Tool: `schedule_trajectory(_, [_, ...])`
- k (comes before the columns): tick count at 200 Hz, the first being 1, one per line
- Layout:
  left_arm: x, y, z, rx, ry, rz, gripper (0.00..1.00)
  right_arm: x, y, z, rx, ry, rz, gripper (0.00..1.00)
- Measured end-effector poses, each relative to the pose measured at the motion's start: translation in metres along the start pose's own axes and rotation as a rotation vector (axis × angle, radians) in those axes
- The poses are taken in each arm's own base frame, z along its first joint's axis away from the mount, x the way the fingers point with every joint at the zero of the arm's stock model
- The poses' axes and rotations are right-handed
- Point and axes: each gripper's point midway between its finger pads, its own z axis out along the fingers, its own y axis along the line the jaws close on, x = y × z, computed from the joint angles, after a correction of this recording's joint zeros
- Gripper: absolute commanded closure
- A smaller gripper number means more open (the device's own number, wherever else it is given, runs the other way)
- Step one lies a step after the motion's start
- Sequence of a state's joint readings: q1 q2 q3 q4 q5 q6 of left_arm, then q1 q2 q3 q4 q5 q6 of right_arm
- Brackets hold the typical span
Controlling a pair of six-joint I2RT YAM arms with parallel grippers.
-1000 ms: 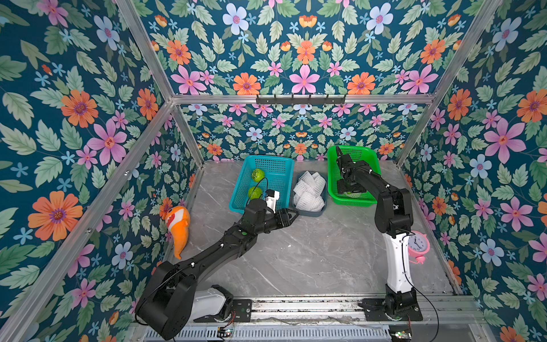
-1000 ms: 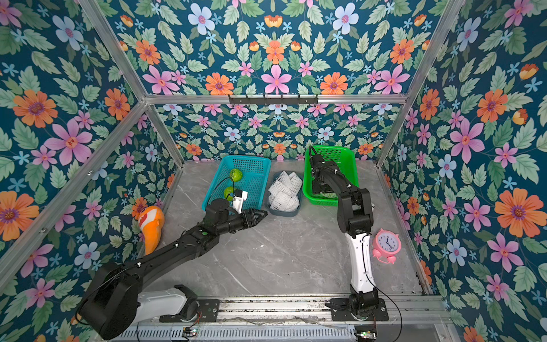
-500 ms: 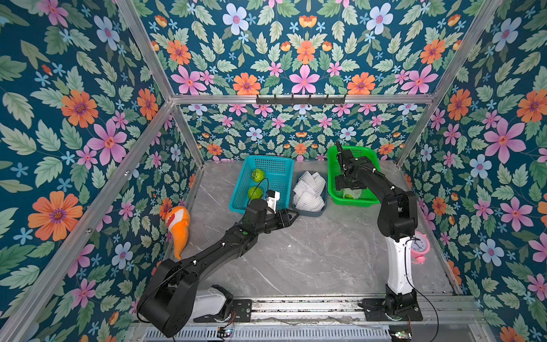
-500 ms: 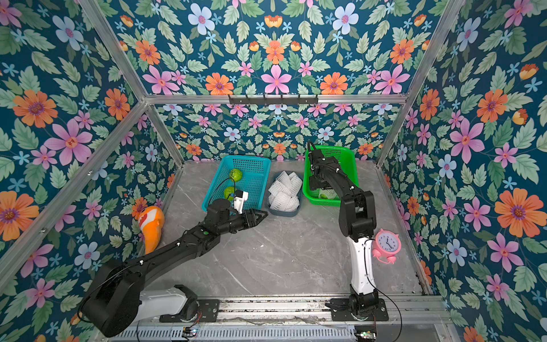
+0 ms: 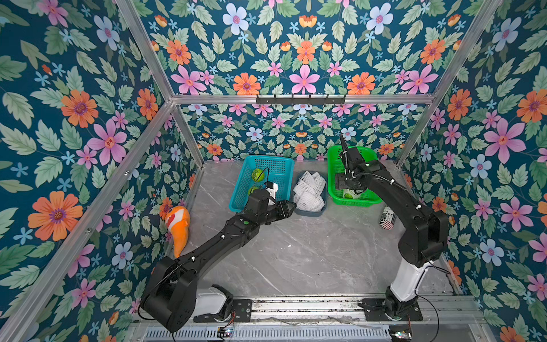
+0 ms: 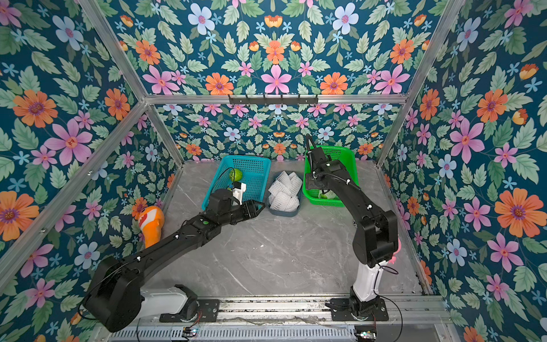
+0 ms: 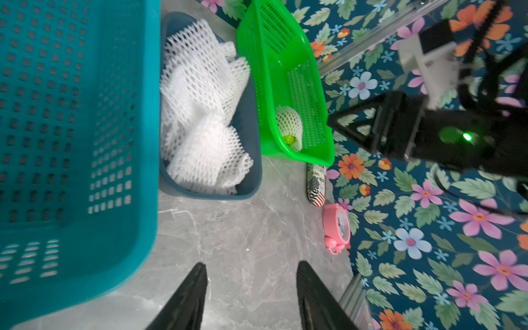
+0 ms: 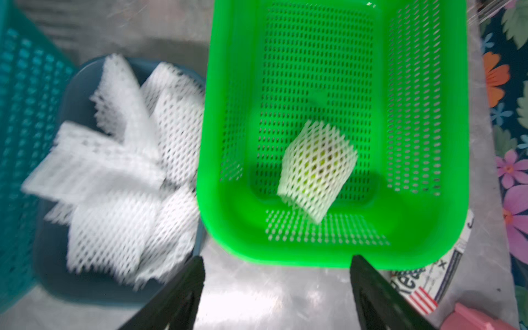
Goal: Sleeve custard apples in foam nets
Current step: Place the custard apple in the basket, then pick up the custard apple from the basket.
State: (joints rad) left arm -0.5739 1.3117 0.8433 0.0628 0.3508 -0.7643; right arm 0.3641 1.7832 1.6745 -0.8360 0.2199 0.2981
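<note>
Two bare custard apples (image 5: 258,174) (image 6: 236,174) lie in the teal basket (image 5: 278,168); my left arm partly covers the nearer one. A third fruit, wrapped in a white foam net (image 8: 317,165) (image 7: 288,123), lies in the green basket (image 8: 423,228). Loose foam nets (image 5: 309,189) (image 7: 200,114) fill the grey-blue bin. My right gripper (image 8: 277,274) (image 5: 344,186) hangs open and empty above the green basket's near rim. My left gripper (image 7: 251,274) (image 5: 292,205) is open and empty over the table, beside the teal basket and just short of the bin.
A printed can (image 5: 387,217) lies on the table by the green basket (image 5: 355,201). A pink alarm clock (image 7: 337,225) stands close to the right wall. An orange fish toy (image 5: 179,225) leans at the left wall. The grey-blue bin (image 7: 251,183) sits between the two baskets.
My right gripper has risen out of the green basket and drawn back, leaving the netted fruit on the basket floor. The left arm has barely shifted.
</note>
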Motion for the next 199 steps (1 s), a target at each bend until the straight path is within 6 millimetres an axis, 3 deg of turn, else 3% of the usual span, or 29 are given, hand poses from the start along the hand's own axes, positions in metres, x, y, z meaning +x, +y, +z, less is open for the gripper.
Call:
schedule_trajectory(21, [-0.013,0.013,-0.004,-0.084,-0.020,-0.003,0.53,0.018,0.015,-0.013,-0.074,-0.011,0.006,0.29])
schedule_trajectory(40, [-0.038,0.032,-0.011,-0.187,-0.065,-0.008,0.52,0.036,0.037,-0.032,-0.168,-0.031,-0.018,0.25])
schedule_trajectory(60, [-0.072,0.057,-0.020,-0.324,-0.108,-0.002,0.40,0.048,0.062,-0.052,-0.276,-0.060,-0.035,0.20])
schedule_trajectory(81, [-0.103,0.087,-0.020,-0.477,-0.129,0.027,0.28,0.063,0.072,-0.064,-0.325,-0.070,-0.033,0.18])
schedule_trajectory(104, [-0.114,0.120,-0.009,-0.601,-0.080,0.040,0.24,0.082,0.085,-0.079,-0.396,-0.074,-0.043,0.16])
schedule_trajectory(140, [-0.123,0.162,0.015,-0.724,-0.009,0.031,0.21,0.102,0.080,-0.098,-0.447,-0.101,-0.006,0.16])
schedule_trajectory(199, [-0.132,0.203,0.040,-0.833,0.035,0.023,0.18,0.124,0.066,-0.122,-0.509,-0.128,0.053,0.16])
